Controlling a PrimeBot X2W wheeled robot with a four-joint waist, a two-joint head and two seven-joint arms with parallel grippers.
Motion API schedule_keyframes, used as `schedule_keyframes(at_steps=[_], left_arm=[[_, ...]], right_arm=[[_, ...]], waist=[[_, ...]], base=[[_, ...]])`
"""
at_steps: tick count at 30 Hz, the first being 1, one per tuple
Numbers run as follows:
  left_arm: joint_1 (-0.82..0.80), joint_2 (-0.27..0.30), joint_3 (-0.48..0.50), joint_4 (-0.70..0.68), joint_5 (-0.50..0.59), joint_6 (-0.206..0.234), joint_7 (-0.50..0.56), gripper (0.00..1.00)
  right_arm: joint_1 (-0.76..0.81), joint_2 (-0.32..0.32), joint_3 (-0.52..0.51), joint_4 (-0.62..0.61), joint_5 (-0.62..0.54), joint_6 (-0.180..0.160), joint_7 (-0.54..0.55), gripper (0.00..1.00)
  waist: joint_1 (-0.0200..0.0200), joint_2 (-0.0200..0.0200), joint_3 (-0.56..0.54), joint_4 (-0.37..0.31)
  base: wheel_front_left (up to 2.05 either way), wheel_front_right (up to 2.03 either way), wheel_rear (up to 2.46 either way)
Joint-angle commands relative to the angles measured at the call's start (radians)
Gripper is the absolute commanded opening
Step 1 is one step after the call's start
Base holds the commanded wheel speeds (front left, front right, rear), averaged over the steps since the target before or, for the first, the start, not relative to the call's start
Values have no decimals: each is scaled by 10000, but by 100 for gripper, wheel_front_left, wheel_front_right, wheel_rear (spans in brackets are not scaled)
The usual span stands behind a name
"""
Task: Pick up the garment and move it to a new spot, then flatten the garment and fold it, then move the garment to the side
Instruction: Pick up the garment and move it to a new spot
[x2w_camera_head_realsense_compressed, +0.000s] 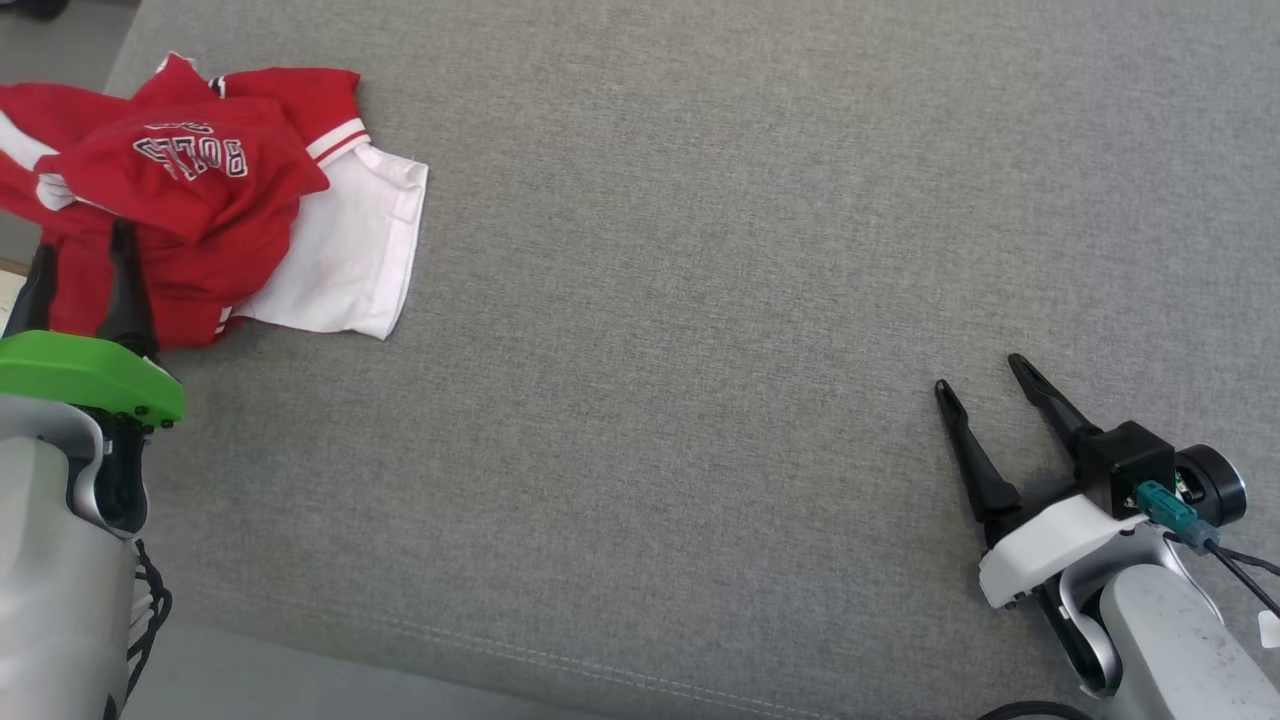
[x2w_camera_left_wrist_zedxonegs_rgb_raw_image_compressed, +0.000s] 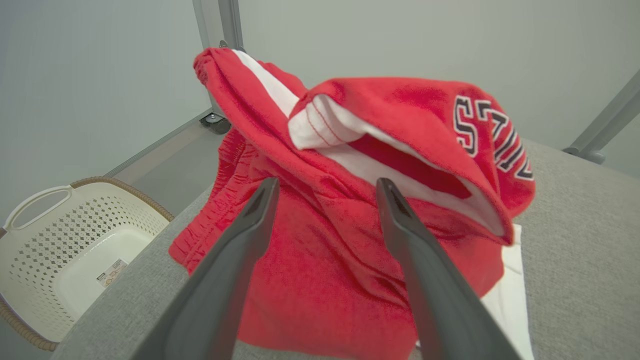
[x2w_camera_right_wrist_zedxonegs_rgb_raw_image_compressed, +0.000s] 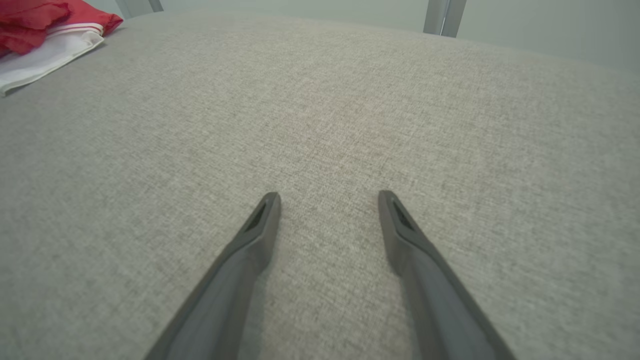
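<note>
**Red garment lies bunched at bench corner, both grippers open**

A grey fabric-covered bench (x2w_camera_head_realsense_compressed: 700, 350) takes up most of the head view, a stitched seam running along its near edge. The garment (x2w_camera_head_realsense_compressed: 200, 200), red with a white panel (x2w_camera_head_realsense_compressed: 350, 250), sits in a crumpled heap at the far-left corner, where the frame cuts off its left side. It is so bunched that its cut and its sleeves are hard to make out.

Beside that corner, in the left wrist view, a cream perforated basket (x2w_camera_left_wrist_zedxonegs_rgb_raw_image_compressed: 40, 250) stands lower than the bench. It is partly cut off, and the label inside it is too small to read.

The left gripper (x2w_camera_head_realsense_compressed: 82, 240) has its fingers spread wide over the near edge of the red heap, holding nothing. Whether the tips touch the cloth cannot be told, and a green cover (x2w_camera_head_realsense_compressed: 90, 375) hides the finger bases. The right gripper (x2w_camera_head_realsense_compressed: 978, 372), also spread and empty, is over bare fabric at the near right, well apart from the garment.

Dark-and-white lettering (x2w_camera_head_realsense_compressed: 190, 155) on the top fold reads upside down and is partly folded under.
</note>
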Motion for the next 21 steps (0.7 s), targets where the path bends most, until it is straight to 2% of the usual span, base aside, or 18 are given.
schedule_keyframes(at_steps=[1, 5, 6, 7, 8, 13, 16, 18, 21], left_arm=[[-289, 58, 60, 419, -103, 4, 0, 100], [-758, -68, 319, 1206, -185, 4, -3, 100], [-772, -73, 443, 1257, -136, 5, -3, 81], [-765, -105, 531, 1347, -88, 5, -2, 24], [-767, -131, 621, 1453, -45, 7, 0, 0], [-958, -33, 1001, 1357, 252, 6, -3, 0], [-831, 68, 1547, -14, 1095, 6, -3, 0], [-658, -101, 1689, -929, 1610, 5, -2, 0], [-462, -381, 1405, -2340, 2275, 6, -3, 0]], right_arm=[[-106, -42, -24, -8, -16, -10, -29, 100], [-168, 3, 55, 86, -12, -13, -6, 100], [-167, 11, 74, 96, 6, -13, -6, 100], [-168, 13, 93, 113, 29, -13, -6, 100], [-180, 20, 98, 130, 54, -13, -6, 100], [-267, 127, 88, 162, 113, -13, -6, 100], [-243, 367, 50, 153, 210, -11, -9, 100], [-181, 531, 44, 190, 280, -13, -10, 100], [-107, 831, 52, 286, 374, -11, -10, 100]], waist=[[0, 0, 342, -326], [0, 0, 426, -485], [0, 0, 424, -513], [0, 0, 420, -543], [0, 0, 412, -580], [0, 0, 267, -712], [0, 0, -34, -805], [0, 0, -263, -866], [0, 0, -631, -1016]], base=[[0, 0, 0], [0, 0, 0], [0, 0, 0], [0, 0, 0], [0, 0, 0], [0, 0, 0], [0, 0, 0], [0, 0, 0], [0, 0, 0]])
